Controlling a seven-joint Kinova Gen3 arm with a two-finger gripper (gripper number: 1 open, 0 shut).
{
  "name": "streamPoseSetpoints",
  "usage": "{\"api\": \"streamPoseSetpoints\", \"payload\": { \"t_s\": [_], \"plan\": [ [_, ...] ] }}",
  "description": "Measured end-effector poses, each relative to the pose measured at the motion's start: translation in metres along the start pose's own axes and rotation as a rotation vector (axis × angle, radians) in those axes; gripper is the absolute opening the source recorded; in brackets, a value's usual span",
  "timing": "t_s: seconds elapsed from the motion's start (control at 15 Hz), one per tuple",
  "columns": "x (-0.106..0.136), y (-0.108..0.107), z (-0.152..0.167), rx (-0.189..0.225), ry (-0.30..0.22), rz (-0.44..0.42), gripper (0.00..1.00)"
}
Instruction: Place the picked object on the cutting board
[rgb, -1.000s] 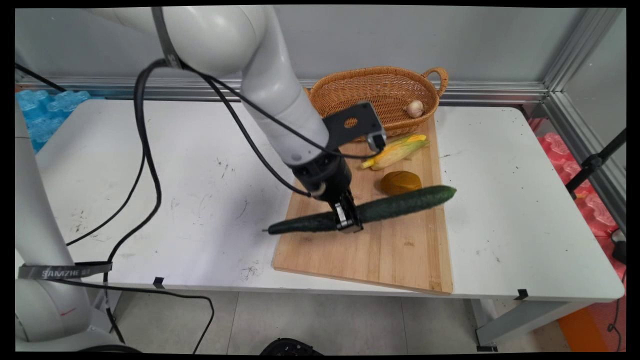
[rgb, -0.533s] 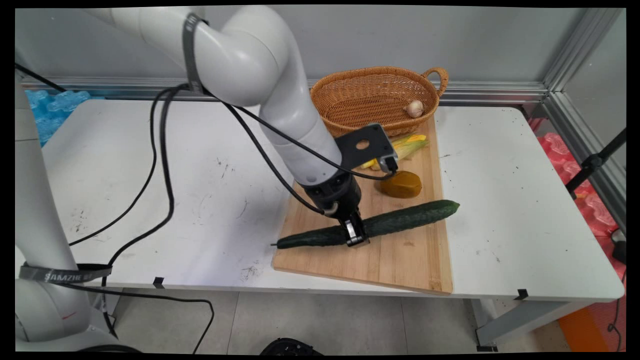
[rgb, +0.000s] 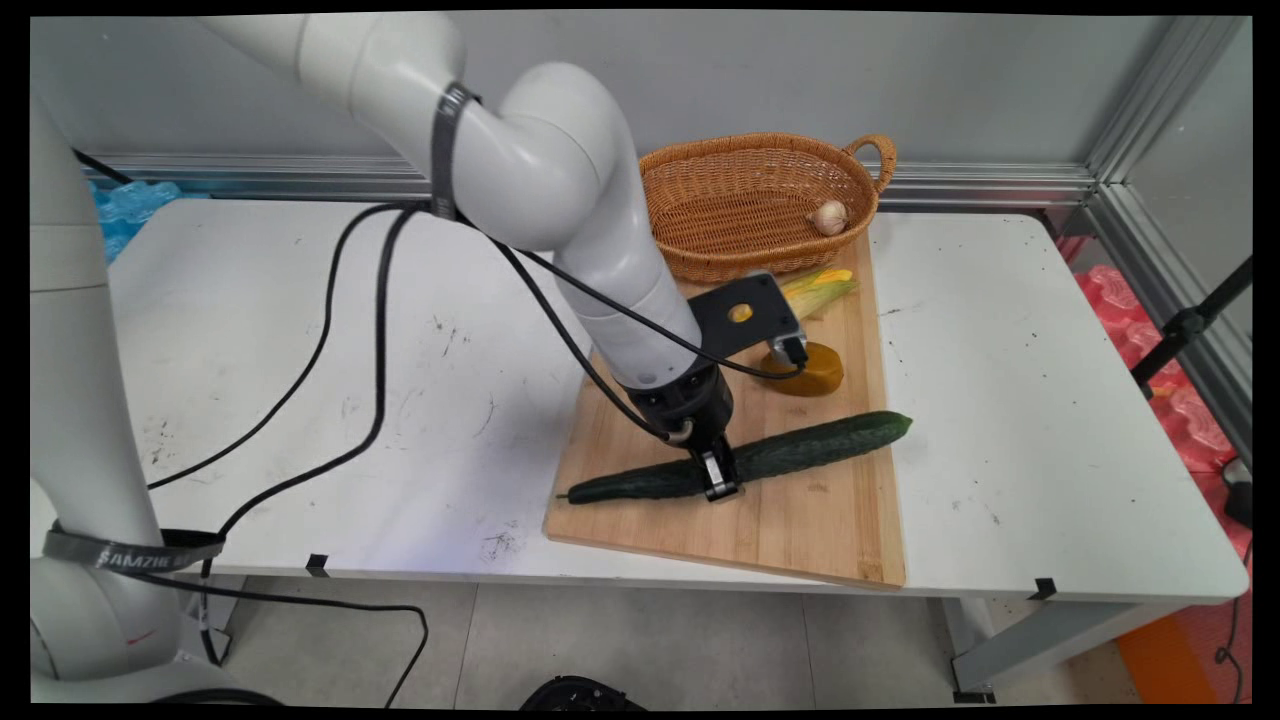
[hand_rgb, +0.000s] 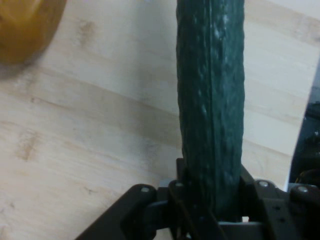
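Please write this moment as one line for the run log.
gripper: shut on cucumber | cucumber: low over cutting board | nearby: brown fruit, corn, basket

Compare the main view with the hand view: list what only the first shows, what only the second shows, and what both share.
Only the main view: the wicker basket with a garlic bulb inside, the corn cob on the board beside it, the white table, and the cucumber's full length.
Only the hand view: the cucumber's bumpy skin seen close, running up from between the black fingers.
Both: the end effector shut on the cucumber, the brown rounded item, and the wooden cutting board.
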Motion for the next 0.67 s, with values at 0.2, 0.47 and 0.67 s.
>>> {"api": "streamPoseSetpoints", "payload": {
  "t_s": [0.2, 0.47, 0.67],
  "plan": [
    [0.001, -0.003, 0.011, 0.004, -0.01, -0.026, 0.0],
    [-0.001, -0.007, 0.023, 0.009, -0.025, -0.059, 0.0],
    [-0.003, -0.009, 0.026, 0.014, -0.033, -0.07, 1.0]
  ]
}}
